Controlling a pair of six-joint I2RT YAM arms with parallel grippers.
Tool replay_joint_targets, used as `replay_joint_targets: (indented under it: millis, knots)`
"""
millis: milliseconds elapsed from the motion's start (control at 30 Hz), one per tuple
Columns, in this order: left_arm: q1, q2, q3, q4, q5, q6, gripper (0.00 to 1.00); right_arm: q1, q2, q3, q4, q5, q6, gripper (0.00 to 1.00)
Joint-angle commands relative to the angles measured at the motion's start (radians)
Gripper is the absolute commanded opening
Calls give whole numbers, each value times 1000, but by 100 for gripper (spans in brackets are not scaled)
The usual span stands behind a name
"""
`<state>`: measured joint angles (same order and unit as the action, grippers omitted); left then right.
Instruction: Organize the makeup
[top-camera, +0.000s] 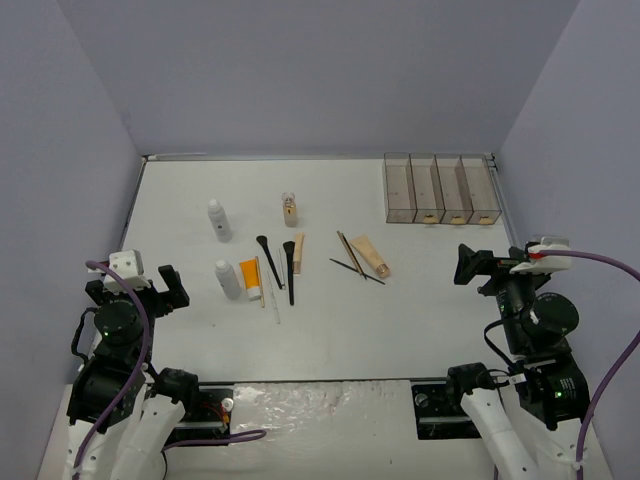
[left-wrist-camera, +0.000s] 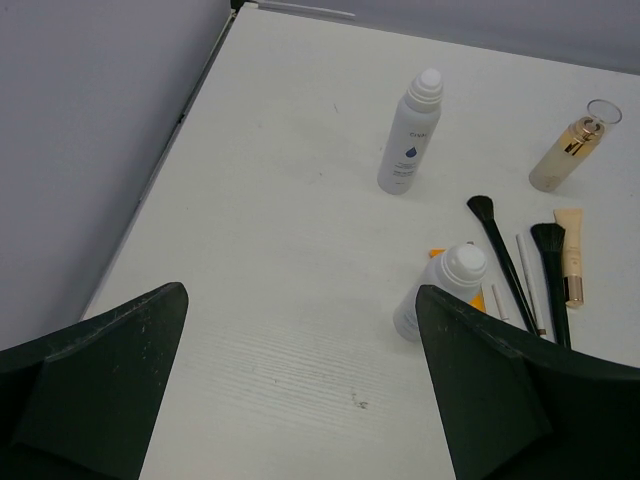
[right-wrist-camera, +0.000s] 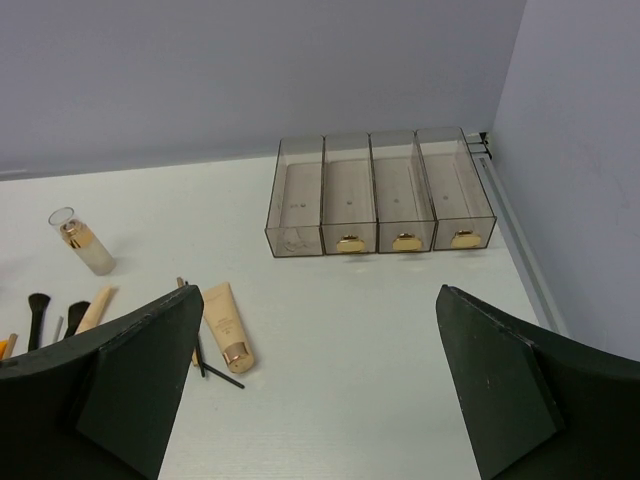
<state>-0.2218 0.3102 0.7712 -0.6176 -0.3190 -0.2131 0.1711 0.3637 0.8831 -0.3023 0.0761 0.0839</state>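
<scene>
Tools: the left gripper (left-wrist-camera: 300, 290) is standing with its fingers spread wide and carrying nothing over the bare white table (top-camera: 350, 330); the right gripper (right-wrist-camera: 320, 290) is likewise gaping and empty. Ahead of the left gripper and to its right: a short white plastic bottle with a rounded cap (left-wrist-camera: 440, 293) is standing nearest its right finger, an orange flat tube (top-camera: 250, 275) is lying just beside that bottle, and a taller white plastic bottle (left-wrist-camera: 410, 135) is standing farther ahead. Beyond the short bottle, two black-handled brushes (left-wrist-camera: 500, 255) and a slim beige stick with a gold end (left-wrist-camera: 570, 255) are lying flat, and a small glass bottle of tan liquid (left-wrist-camera: 572, 150) is standing farthest out. Ahead of the right gripper and to its left: a beige squeeze tube with a gold cap (right-wrist-camera: 228, 327) is lying with thin pencils (top-camera: 350, 255) crossing beside it. Ahead of the right gripper, slightly to its right and well apart from all of these: a clear smoky four-compartment box (right-wrist-camera: 370, 185). Status, judged: sorting is barely beginning, every item lying outside the box. Handling, advised: the right gripper is sitting best for the beige tube, closing across its narrow width near the middle. Upright bottles are calling for a low grip on the body to avoid toppling. Pencils are wanting single picks across the shaft. One kind per compartment.
</scene>
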Motion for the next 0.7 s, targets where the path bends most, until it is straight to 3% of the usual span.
replay_joint_targets:
  millis: [0,333,667]
  knots:
    - [-5,3,14,73,-5,-1,97,7,30,-12,59,5,17,100]
    - [-5,1,8,79,-8,-2,97,7,127,-8,46,-65,36,100]
    - [-5,2,5,85,-16,1,97,28,539,128,24,-125,142,100]
